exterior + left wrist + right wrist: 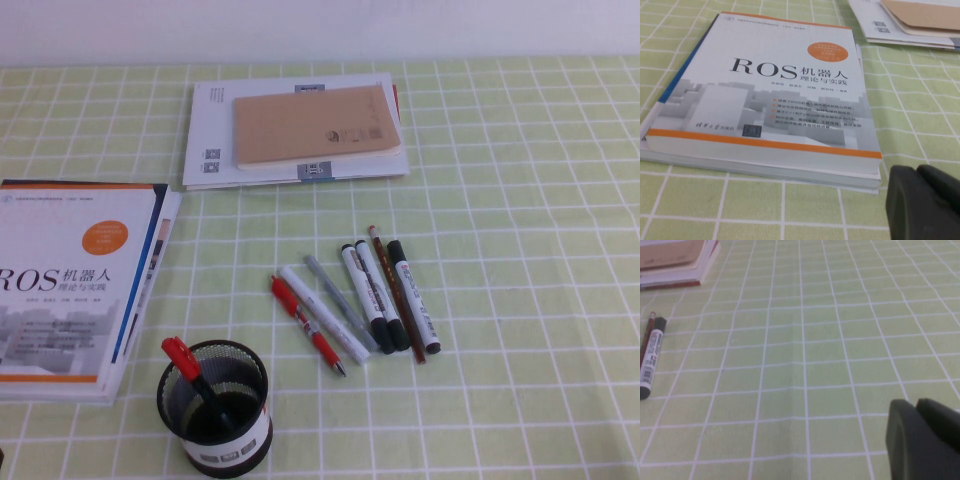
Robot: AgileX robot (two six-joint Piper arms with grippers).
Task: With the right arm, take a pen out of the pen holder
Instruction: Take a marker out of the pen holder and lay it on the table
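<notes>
1. The right gripper hangs over bare tablecloth. Its fingers are pressed together and hold nothing. It does not show in the high view.
2. The pen holder is a black mesh cup with one red-capped pen leaning in it. It lies well apart from the right fingers, on the far side of the row of loose pens, and out of the right wrist camera's sight. The nearest thing to those fingers is a black-capped marker, and even that is well apart from them.
3. The left gripper sits just beside the near corner of the book. Its fingers appear closed together and empty.
4. Risk: closed fingers arriving at the cup would press on the red cap or shove the cup over, so they need to spread first.
5. Risk: the way to the cup crosses the loose pens. A low sweep would scatter them, or the fingers might close on one of those instead.
6. Risk: the pen leans on the rim. A pull off its line would likely drag the light cup along or tip it against the book.
</notes>
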